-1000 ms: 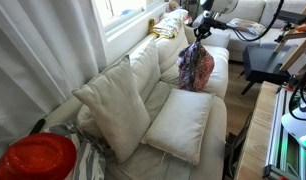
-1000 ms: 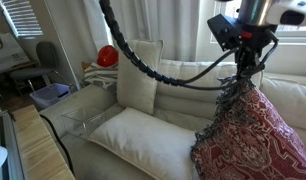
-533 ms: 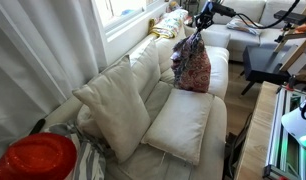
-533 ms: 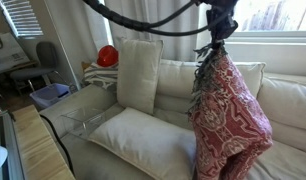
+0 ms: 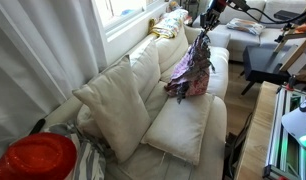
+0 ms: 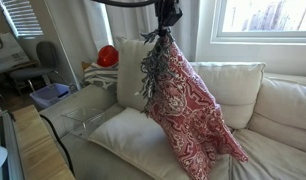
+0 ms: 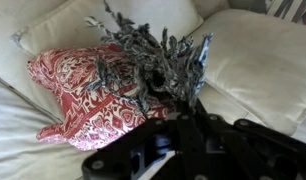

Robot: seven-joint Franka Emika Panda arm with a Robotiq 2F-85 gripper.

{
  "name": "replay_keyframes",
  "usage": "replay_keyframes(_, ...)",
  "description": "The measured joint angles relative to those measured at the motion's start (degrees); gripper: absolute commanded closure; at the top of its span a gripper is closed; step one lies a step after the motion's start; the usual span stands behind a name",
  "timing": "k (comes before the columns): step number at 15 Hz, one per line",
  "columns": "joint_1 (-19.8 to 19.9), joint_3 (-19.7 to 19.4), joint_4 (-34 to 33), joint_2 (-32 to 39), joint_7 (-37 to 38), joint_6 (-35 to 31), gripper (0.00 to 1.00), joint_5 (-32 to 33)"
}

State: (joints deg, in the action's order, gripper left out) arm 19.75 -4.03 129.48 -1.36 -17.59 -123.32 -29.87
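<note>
Wrist view: fingers (image 7: 196, 120) clamped tight on the fringed end of the cloth (image 7: 88, 90). In both exterior views the cloth slants down from them to the sofa (image 6: 278, 100). Change: half a second ago it hung free farther along; now its lower end rests on the seat beside the flat cushion (image 6: 128, 135) (overlap unclear). The sofa now bears part of its weight.

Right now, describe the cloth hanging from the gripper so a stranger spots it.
Look at the cream sofa under the window. Above its seat, a cloth hangs from the gripper. It alone is red-and-white patterned with a dark fringe; the cushions around are plain cream.
</note>
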Motion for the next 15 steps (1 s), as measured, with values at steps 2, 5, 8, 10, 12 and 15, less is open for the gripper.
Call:
replay_keyframes(2,-0.7,-0.5,0.5,-0.2,-1.1,0.1,0.93,-0.4)
replay_keyframes(5,-0.8,-0.8,0.6,-0.2,-1.5,0.1,0.98,-0.5)
replay_keyframes(8,-2.7,-2.1,0.9,0.1,-2.3,0.8,0.98,-0.6)
replay_keyframes(10,-4.8,-2.0,2.0,-0.2,-4.9,4.5,0.98,-1.4)
replay_keyframes(12,-7.2,-1.9,4.0,-0.9,-7.2,7.7,0.98,-1.9)
replay_keyframes(15,-10.2,-1.8,7.5,-1.0,-10.8,11.1,0.98,-3.0)
